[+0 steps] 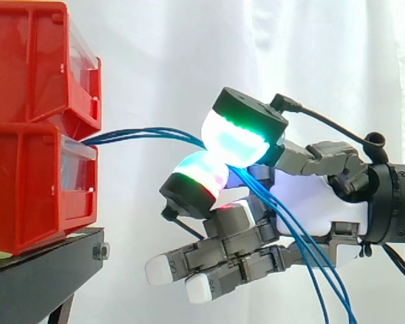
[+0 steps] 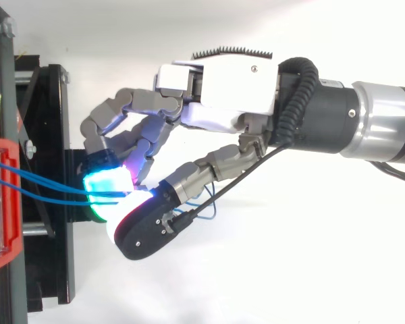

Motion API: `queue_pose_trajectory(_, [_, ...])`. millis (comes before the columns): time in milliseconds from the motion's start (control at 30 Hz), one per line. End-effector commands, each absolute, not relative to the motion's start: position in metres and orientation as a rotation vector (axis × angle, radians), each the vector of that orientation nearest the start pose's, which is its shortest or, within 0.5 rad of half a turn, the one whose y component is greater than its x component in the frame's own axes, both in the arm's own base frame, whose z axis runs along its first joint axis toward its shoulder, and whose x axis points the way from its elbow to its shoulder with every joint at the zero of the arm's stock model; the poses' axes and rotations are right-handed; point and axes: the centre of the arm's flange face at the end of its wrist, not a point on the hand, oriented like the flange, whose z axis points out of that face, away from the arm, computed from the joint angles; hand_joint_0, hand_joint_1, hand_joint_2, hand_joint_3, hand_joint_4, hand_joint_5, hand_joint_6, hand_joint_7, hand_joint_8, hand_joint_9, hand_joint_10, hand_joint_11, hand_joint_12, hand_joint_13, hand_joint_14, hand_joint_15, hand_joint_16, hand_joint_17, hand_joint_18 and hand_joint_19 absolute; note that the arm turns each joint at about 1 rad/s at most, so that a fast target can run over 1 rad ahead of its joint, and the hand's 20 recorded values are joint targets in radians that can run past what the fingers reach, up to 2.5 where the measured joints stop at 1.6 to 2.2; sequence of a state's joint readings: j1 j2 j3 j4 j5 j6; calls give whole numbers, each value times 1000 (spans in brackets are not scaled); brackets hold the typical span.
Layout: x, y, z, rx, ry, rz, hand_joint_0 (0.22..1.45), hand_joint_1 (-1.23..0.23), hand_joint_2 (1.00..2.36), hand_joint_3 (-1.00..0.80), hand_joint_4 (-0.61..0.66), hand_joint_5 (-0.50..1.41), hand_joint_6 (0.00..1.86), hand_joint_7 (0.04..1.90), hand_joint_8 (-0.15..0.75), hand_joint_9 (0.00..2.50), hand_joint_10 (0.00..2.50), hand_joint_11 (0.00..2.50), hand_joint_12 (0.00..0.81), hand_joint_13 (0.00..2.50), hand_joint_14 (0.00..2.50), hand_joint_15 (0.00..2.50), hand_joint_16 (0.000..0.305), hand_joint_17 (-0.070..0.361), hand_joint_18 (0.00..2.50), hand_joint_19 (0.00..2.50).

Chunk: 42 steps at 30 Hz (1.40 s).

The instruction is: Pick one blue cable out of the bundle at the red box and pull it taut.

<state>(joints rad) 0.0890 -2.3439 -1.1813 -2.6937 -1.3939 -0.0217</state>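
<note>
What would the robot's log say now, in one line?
hand: shut on blue cables | cables: from red box, slightly bowed

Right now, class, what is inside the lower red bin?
Several blue cables enter the front of the lower red bin; its walls hide their ends. Outside, the fingers pinch them.

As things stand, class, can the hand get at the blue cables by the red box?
Likely yes: the hand pinches the blue cables between two pads, clear of the red box.

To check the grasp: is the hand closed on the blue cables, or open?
Closed on them: two glowing fingers of the hand pinch the blue cables between them.
</note>
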Motion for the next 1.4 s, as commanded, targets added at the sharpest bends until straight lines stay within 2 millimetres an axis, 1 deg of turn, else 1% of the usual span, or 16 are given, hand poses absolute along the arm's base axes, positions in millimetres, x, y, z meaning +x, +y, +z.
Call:
queue_pose_trajectory(0, [775, -82, 227, 1194, 1105, 1164, 826, -895, 1000, -500, -65, -155, 962, 1333, 393, 1048, 12, 1167, 456, 658, 9, 226, 54, 121, 646, 261])
queue_pose_trajectory(100, [775, -82, 226, 1194, 1105, 1164, 819, -906, 1000, -500, -43, -165, 966, 1218, 376, 1005, 13, 1159, 455, 634, 10, 213, 54, 122, 642, 238])
queue_pose_trajectory(167, [775, -82, 227, 1193, 1103, 1165, 805, -926, 1000, -500, -13, -171, 967, 1076, 366, 967, 12, 1153, 457, 612, 10, 200, 55, 123, 623, 234])
queue_pose_trajectory(233, [775, -82, 227, 1194, 1105, 1164, 784, -954, 1000, -500, 13, -175, 962, 1004, 364, 954, 12, 1149, 457, 595, 8, 192, 55, 124, 614, 223])
queue_pose_trajectory(333, [775, -82, 227, 1193, 1103, 1165, 740, -987, 1000, -500, 35, -180, 959, 988, 362, 938, 11, 1147, 459, 585, 7, 186, 56, 125, 606, 233])
queue_pose_trajectory(400, [775, -82, 227, 1193, 1103, 1165, 711, -982, 1000, -500, 46, -180, 959, 968, 360, 1011, 8, 1241, 458, 584, 7, 183, 55, 125, 603, 237])
queue_pose_trajectory(467, [775, -82, 227, 1194, 1103, 1166, 694, -975, 1000, -500, 56, -180, 958, 956, 341, 1098, 0, 1456, 459, 604, 9, 215, 55, 125, 602, 253])
queue_pose_trajectory(500, [775, -82, 227, 1195, 1102, 1167, 692, -972, 1000, -500, 58, -180, 958, 955, 340, 1108, 36, 1518, 458, 612, 9, 223, 55, 124, 601, 260])
queue_pose_trajectory(533, [775, -82, 227, 1195, 1102, 1167, 677, -961, 1000, -500, 70, -180, 958, 955, 333, 1115, 260, 1536, 458, 623, 9, 233, 55, 124, 598, 266])
queue_pose_trajectory(600, [775, -82, 227, 1196, 1103, 1166, 670, -953, 1000, -500, 80, -180, 956, 953, 331, 1116, 506, 1490, 457, 630, 10, 236, 55, 125, 598, 266])
queue_pose_trajectory(767, [775, -82, 227, 1195, 1102, 1167, 525, -906, 1000, -500, 125, -180, 945, 922, 353, 1081, 592, 1437, 478, 620, 10, 239, 59, 132, 597, 300])
queue_pose_trajectory(933, [775, -82, 227, 1195, 1102, 1167, 459, -884, 1000, -500, 148, -174, 940, 899, 396, 1080, 659, 1357, 497, 619, 11, 250, 64, 143, 606, 306])
queue_pose_trajectory(1000, [775, -82, 227, 1195, 1102, 1167, 453, -876, 1000, -500, 151, -174, 937, 907, 398, 1079, 648, 1349, 502, 620, 10, 250, 64, 145, 603, 313])
queue_pose_trajectory(1067, [775, -82, 227, 1196, 1103, 1166, 434, -824, 1000, -500, 157, -171, 936, 889, 419, 1085, 646, 1340, 508, 622, 10, 254, 66, 148, 608, 326])
queue_pose_trajectory(1200, [775, -82, 227, 1196, 1103, 1166, 433, -761, 1000, -500, 156, -166, 928, 888, 423, 1099, 602, 1340, 508, 621, 10, 264, 66, 149, 591, 336])
queue_pose_trajectory(1367, [775, -82, 227, 1196, 1101, 1166, 430, -648, 1000, -500, 186, -160, 889, 848, 431, 1132, 402, 1379, 506, 610, 10, 270, 68, 152, 568, 359])
